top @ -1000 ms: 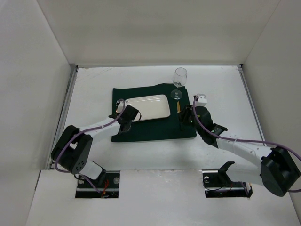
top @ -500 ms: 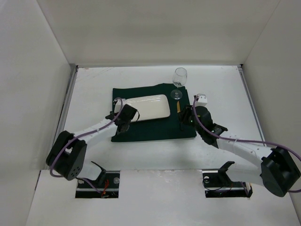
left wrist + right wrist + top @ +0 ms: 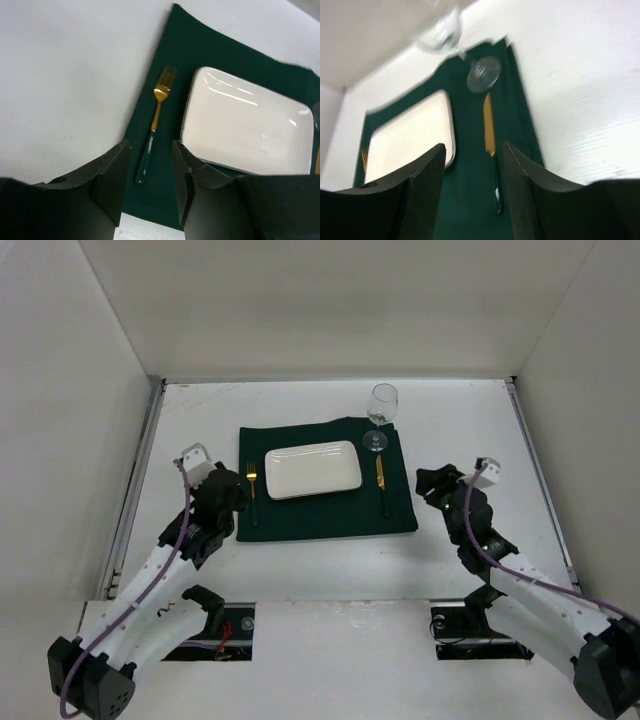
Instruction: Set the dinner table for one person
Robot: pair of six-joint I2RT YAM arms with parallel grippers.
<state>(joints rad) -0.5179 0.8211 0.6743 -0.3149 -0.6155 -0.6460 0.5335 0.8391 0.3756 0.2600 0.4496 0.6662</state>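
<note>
On the white dinner table (image 3: 470, 430) lies a dark green cloth (image 3: 320, 510). A white rectangular plate (image 3: 313, 469) sits at its middle. A gold fork with a green handle (image 3: 252, 488) lies left of the plate, a gold knife (image 3: 381, 480) lies right of it, and a wine glass (image 3: 382, 405) stands at the cloth's far right corner. My left gripper (image 3: 235, 500) is open just off the cloth's left edge; its wrist view shows the fork (image 3: 156, 120) beyond the empty gripper (image 3: 151, 147). My right gripper (image 3: 428, 482) is open to the right of the cloth, with the knife (image 3: 491, 145) ahead of its empty jaws (image 3: 474, 150).
White walls enclose the table on the left, back and right. The left wrist view shows the plate (image 3: 247, 125) on the cloth (image 3: 200, 60). The right wrist view, slightly blurred, shows the glass base (image 3: 483, 74) and the plate (image 3: 410, 137).
Both arms have drawn back off the cloth toward their own sides. The left gripper has opened and left the fork lying beside the plate; the right gripper has opened wider, away from the knife.
</note>
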